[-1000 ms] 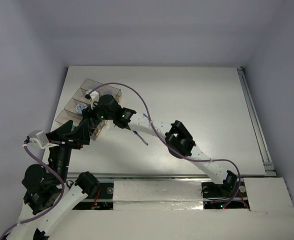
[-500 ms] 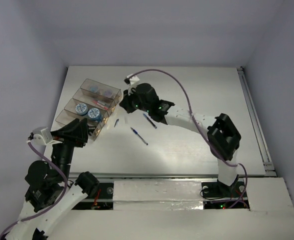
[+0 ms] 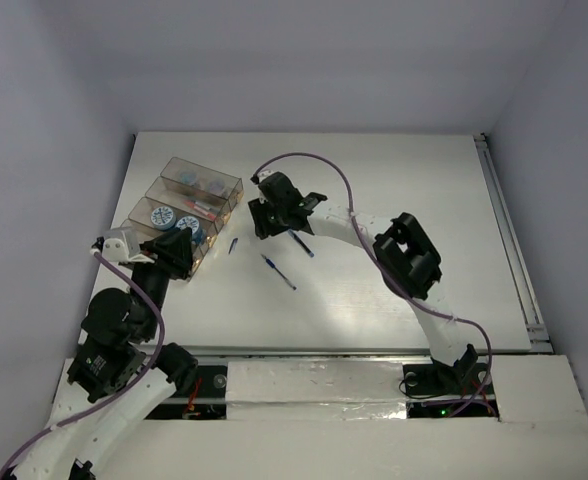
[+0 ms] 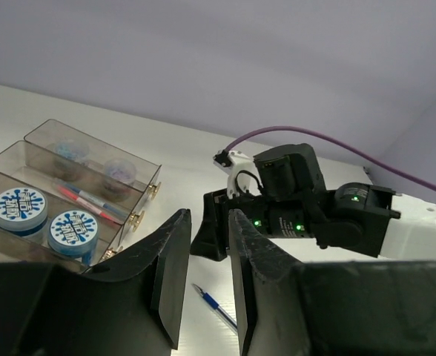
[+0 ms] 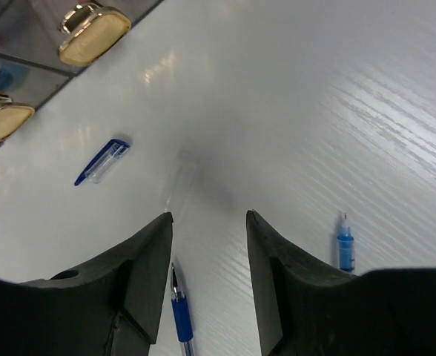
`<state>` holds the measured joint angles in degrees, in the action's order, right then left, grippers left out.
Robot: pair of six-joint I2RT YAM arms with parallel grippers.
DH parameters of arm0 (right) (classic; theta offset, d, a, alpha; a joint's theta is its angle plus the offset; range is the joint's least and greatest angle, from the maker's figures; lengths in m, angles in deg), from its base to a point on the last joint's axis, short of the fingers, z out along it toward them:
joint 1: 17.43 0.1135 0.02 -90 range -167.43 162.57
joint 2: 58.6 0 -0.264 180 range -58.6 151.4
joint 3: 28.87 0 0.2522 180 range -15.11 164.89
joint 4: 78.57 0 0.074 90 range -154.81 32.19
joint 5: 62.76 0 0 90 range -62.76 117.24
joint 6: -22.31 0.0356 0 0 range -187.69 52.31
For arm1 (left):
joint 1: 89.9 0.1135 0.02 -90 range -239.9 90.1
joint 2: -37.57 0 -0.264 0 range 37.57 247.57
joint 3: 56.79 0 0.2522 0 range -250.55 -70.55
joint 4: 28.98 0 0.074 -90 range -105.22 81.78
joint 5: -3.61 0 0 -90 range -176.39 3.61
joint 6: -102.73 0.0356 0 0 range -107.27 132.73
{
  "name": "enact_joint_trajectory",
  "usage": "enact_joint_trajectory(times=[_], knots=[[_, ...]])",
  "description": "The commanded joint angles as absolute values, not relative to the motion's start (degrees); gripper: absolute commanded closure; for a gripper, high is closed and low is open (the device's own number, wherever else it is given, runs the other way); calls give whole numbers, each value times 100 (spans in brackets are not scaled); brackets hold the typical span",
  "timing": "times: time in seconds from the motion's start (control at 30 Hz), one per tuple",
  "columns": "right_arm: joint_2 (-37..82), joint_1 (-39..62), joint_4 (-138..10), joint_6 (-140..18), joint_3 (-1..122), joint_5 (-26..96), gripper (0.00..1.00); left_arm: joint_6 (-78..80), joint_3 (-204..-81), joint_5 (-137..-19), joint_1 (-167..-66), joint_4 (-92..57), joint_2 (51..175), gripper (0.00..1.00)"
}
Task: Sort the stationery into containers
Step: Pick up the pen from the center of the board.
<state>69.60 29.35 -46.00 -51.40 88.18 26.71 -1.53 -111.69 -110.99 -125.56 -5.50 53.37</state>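
Hovering right gripper (image 5: pixel 207 222), jaws apart, near edge of containers (image 3: pixel 226 178)

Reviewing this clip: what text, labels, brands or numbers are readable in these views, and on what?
No text can be read in any view.
Blue-and-white rolls: dark marks across each top, possibly lettering, too blurred to read.
Loose blue pens: no print visible.
Containers: no labels visible.
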Motion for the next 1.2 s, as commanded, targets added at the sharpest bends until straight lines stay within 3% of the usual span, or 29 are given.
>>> enact_joint_trajectory(times=[0.0, 0.17, 0.4, 0.7, 0.8, 1.17], knots=[[7024, 2924, -4240, -5178, 9413, 2953, 49, -168, -11230, -10924, -12488, -784, 5471, 77], [7271, 2924, -4090, -5231, 9563, 2874, 50, -159, -11221, -10933, -12488, -793, 5471, 77], [6946, 2924, -3958, -5582, 9449, 2240, 67, -159, -11212, -10907, -12488, -810, 5480, 76], [6489, 2924, -3809, -5635, 8844, 2287, 59, -159, -11221, -10881, -12488, -819, 5498, 77], [6331, 2924, -3677, -5723, 8685, 1777, 59, -151, -11212, -10872, -12488, -819, 5506, 76], [6506, 2546, -3238, -6048, 8710, 1881, 58, -159, -11221, -10784, -12488, -828, 5603, 77]])
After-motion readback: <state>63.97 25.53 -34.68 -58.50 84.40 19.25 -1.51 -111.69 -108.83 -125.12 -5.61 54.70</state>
